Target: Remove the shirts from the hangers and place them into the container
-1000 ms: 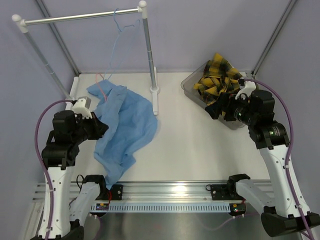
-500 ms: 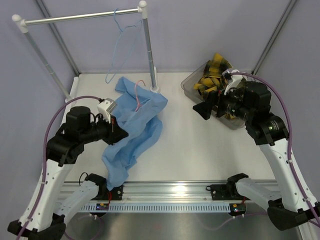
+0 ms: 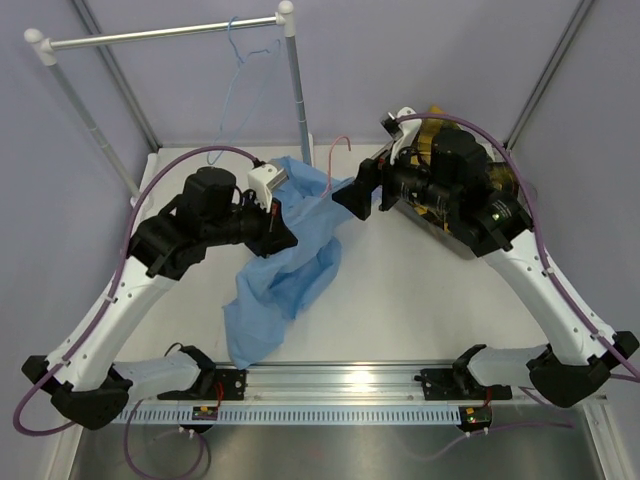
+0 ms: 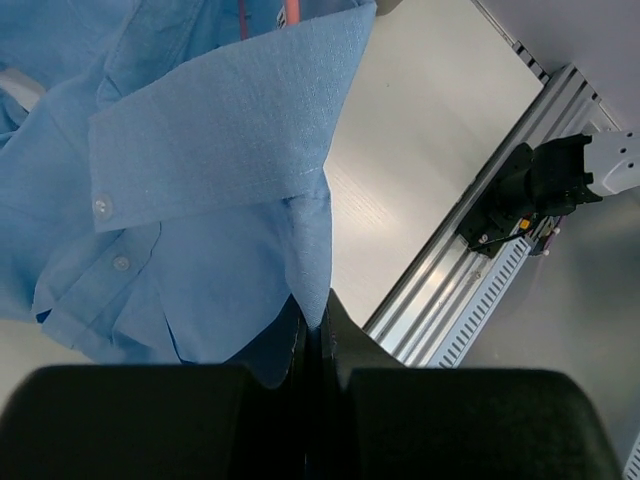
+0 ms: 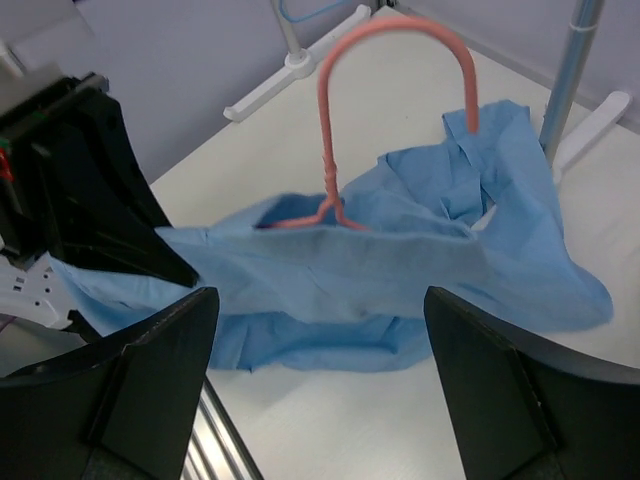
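White tabletop, pale lavender walls round it, arm bases on a metal rail at the near edge. Metal garment rack stands back left, a light blue hanger hooked on its bar with nothing on it. Light blue shirt is centre-left on the table, crumpled, part raised off the surface, the rest trailing toward the near edge. Left gripper is closed tight on a fold of this shirt; in the left wrist view the fingers meet with blue fabric pinched between them, and the collar and two buttons of the shirt hang just beyond. Red hanger is inside the shirt, its hook sticking up out of the neck opening; in the right wrist view the hook and twisted stem stand upright above the bunched cloth. Right gripper is wide open and holds nothing, facing the hanger from the right, near it but not touching; the wrist view shows both black fingers spread either side of the shirt and hook. Container sits back right on the table, mostly hidden behind the right arm. Plaid shirt shows yellow and black above the arm at the container's spot; cannot tell how much of it is inside.
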You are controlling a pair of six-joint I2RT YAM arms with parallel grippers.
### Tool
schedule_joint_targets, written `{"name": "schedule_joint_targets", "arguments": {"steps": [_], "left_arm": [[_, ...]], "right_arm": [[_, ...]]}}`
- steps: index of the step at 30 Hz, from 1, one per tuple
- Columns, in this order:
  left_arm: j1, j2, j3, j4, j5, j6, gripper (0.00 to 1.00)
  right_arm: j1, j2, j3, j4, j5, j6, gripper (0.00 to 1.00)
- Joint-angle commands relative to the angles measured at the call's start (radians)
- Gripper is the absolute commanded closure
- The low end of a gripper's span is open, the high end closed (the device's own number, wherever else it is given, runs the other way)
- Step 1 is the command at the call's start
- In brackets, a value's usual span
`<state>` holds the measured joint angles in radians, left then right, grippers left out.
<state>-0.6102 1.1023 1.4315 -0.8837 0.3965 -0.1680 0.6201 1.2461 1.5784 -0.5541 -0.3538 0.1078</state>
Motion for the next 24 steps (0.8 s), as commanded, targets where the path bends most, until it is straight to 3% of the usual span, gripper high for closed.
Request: {"name": "schedule_joint_targets", "arguments": {"steps": [1, 10, 16, 19, 23, 24], "left_arm": [[-0.051, 0.020, 0.072, 0.100, -0.030, -0.010, 1.00], [-0.095, 0.057, 0.115, 0.111, -0.042, -0.015, 1.00], [-0.111, 0.065, 0.126, 0.115, -0.042, -0.008, 1.00], [-0.112, 0.065, 0.125, 0.121, -0.044, -0.005, 1.00], [-0.112, 0.067, 0.133, 0.121, -0.048, -0.001, 1.00], [-0.112, 0.067, 0.133, 0.120, -0.065, -0.001, 1.00]], "right_arm": [[0.027, 0.036, 0.084, 0.072, 0.073, 0.006, 0.09], [0.043, 0.148, 0.186, 0.077, 0.099, 0.024, 0.21], [0.047, 0.193, 0.209, 0.076, 0.105, 0.032, 0.36], [0.047, 0.205, 0.218, 0.069, 0.116, 0.029, 0.48], [0.049, 0.210, 0.226, 0.057, 0.130, 0.017, 0.78], [0.047, 0.208, 0.227, 0.054, 0.144, 0.013, 0.92]]}}
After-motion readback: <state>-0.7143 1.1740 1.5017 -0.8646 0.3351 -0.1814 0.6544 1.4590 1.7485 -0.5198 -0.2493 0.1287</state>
